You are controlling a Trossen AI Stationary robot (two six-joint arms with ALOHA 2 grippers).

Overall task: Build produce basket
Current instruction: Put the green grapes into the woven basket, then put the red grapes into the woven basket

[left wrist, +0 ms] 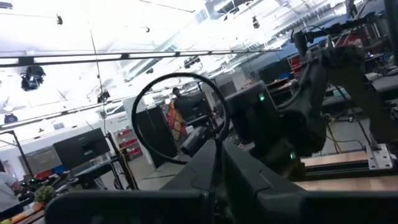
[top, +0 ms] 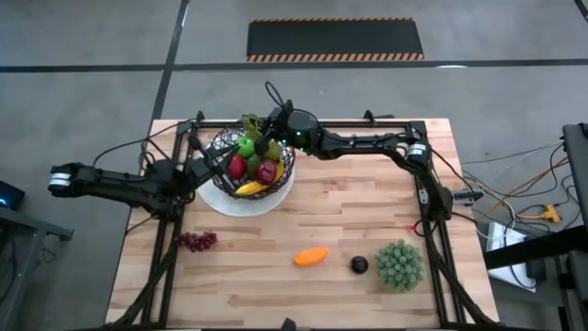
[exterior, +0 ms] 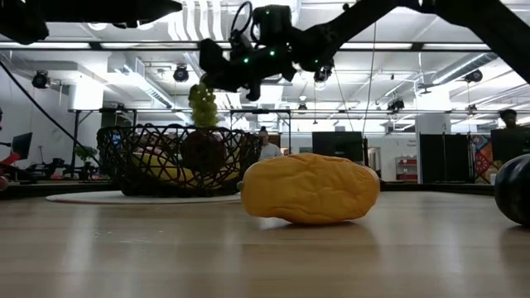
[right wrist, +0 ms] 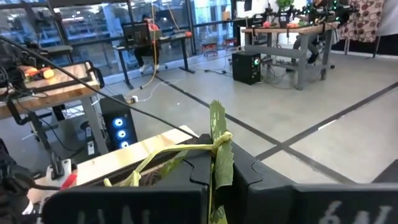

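Left tool (top: 213,162), fingers closed and empty, hovers well above the left rim of the black wire basket (top: 223,142), which stands on a white plate (top: 276,198) at the counter's far side and already holds a green apple, red fruits and a banana. Right tool (top: 265,131) hangs just above the basket, pinched shut on the stem and leaf (right wrist: 217,146) of the green grapes (exterior: 202,103); bunch looks light and floppy, likely to swing, so the stem seems the best hold. Purple grapes (top: 197,241), orange piece (top: 310,256) and dark plum (top: 359,266) lie on the near counter, the last two small, smooth, probably rigid and apt to roll: grip across their middles.

No legible text or labels anywhere
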